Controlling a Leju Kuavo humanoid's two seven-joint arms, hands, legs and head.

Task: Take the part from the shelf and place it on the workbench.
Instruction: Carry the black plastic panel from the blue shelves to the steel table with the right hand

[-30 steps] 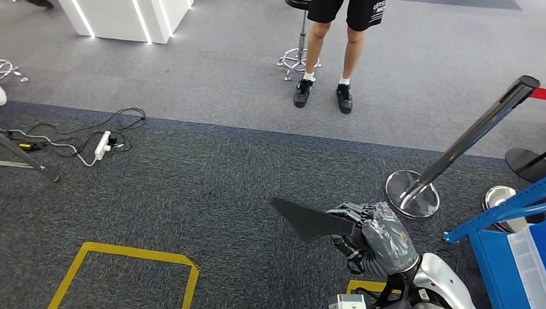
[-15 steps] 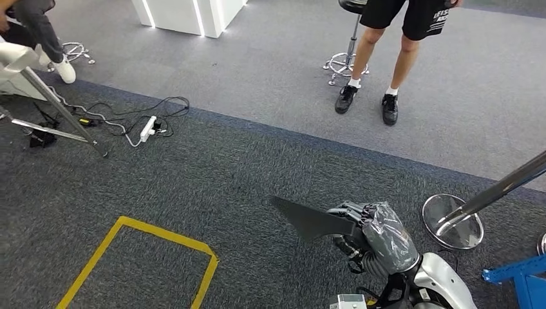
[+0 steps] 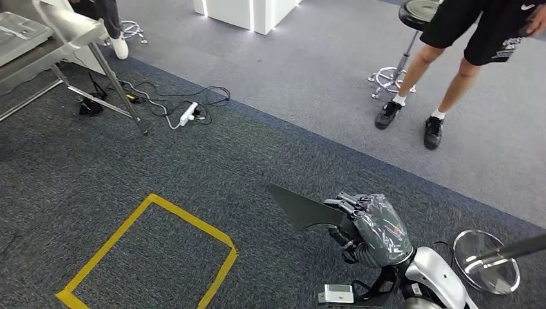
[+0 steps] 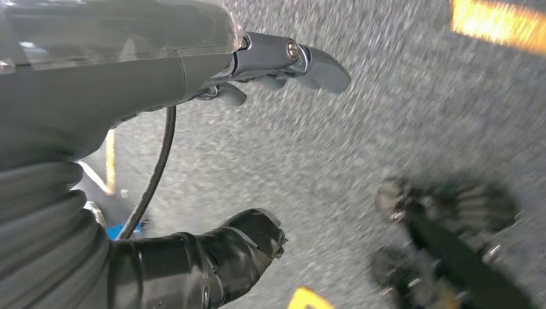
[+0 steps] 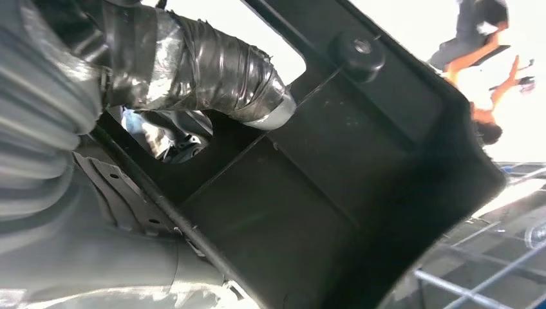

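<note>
Open dark carpet (image 3: pixel 212 174) is lying ahead of the right hand (image 3: pixel 373 228), which is holding the part (image 3: pixel 302 209) out to the left over the floor. A yellow square (image 3: pixel 154 248) is marking the near-left floor flat, blocking nothing. At far left the counter (image 3: pixel 38 38) is standing with its slanted leg (image 3: pixel 122 90) reaching onto the carpet, and cables with a power strip (image 3: pixel 188 113) are lying just beside it. A person (image 3: pixel 451 71) and a stool (image 3: pixel 402 51) are standing at far right. A post base (image 3: pixel 486 261) is sitting near right, close to the arm.
</note>
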